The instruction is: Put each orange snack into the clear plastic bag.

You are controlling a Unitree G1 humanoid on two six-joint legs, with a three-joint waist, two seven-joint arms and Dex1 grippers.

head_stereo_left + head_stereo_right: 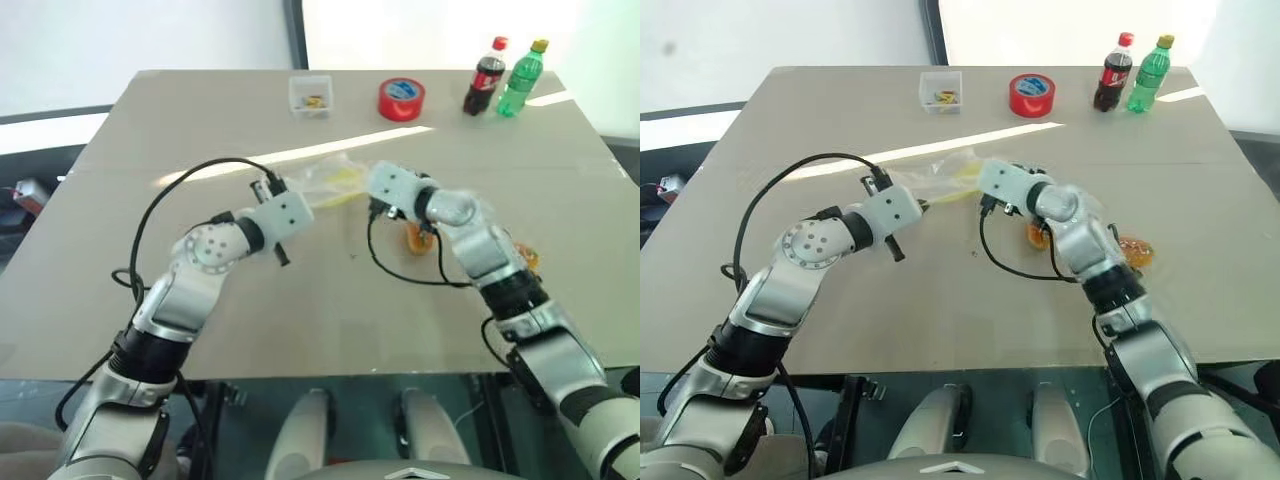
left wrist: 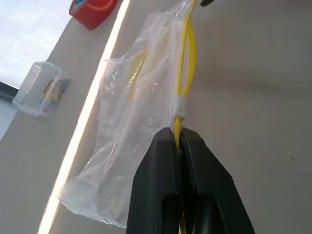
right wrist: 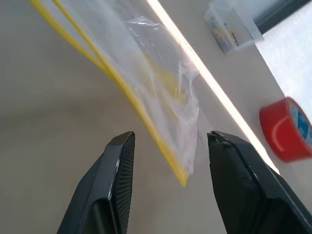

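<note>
Holding the clear plastic bag (image 2: 131, 122) by its yellow strip above the table (image 1: 300, 320): left gripper (image 2: 179, 141), clenched.
Right gripper (image 3: 168, 146) released, jaws apart beside the bag's corner. Orange snacks (image 1: 1038, 236) (image 1: 1134, 250) lie on the table by the right arm.

Two orange snacks (image 1: 1038, 236) (image 1: 1134, 250), one clear plastic bag (image 2: 131, 126), one red tape roll (image 1: 1032, 95), two bottles (image 1: 1112, 73) (image 1: 1148, 75), one small clear box (image 1: 941, 91)
</note>
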